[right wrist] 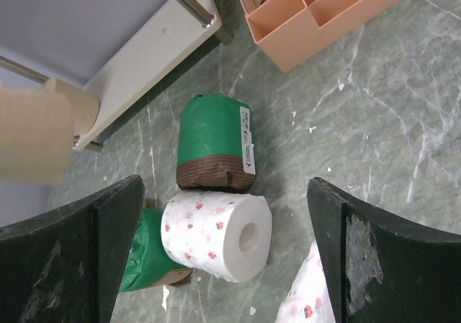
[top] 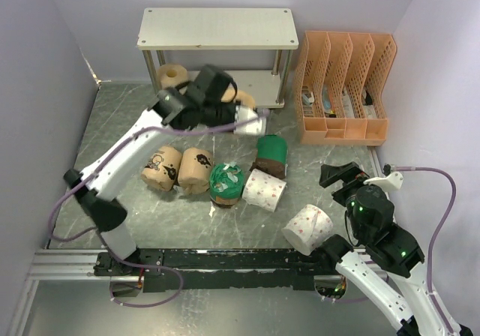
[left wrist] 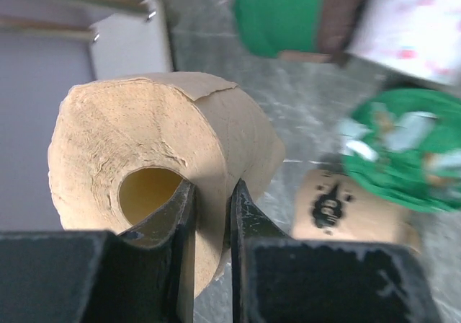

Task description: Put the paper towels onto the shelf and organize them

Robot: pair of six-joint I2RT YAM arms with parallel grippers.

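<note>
Your left gripper [left wrist: 212, 193] pinches the wall of a tan roll [left wrist: 166, 171], one finger inside its core, in the air in front of the shelf, on whose lower board a second tan roll [top: 174, 75] sits. Your right gripper [right wrist: 223, 215] hangs spread wide above a dotted roll [right wrist: 216, 236].

No word, number or brand name can be read in any view. Printed matter is present as follows.

1. Two tan rolls, left one [top: 161, 167] and right one [top: 196, 169], each carry a dark printed emblem. Its lettering is too small to read.
2. The green-wrapped roll [right wrist: 212, 132] bears a white sticker [right wrist: 247, 150] with fine dark print. This is illegible.
3. The contents of the orange file organizer [top: 345, 130] show small printed marks that cannot be made out.
</note>
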